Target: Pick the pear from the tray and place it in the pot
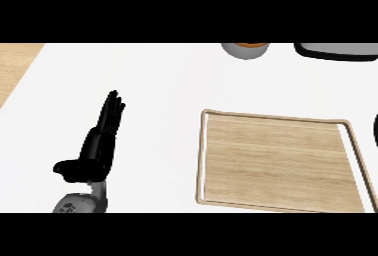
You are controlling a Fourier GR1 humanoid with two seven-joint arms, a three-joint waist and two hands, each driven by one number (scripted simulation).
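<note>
White counter (170, 80); wood surface (18, 65) at left.

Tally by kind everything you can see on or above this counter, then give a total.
wooden tray: 1
pot: 1
grey bowl: 1
left hand: 1
Total: 4, not counting an unclear dark sliver at the right edge.

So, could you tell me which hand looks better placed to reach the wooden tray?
Probably the left hand: it is open, left of the tray, not touching it. The right hand is not in view.
</note>
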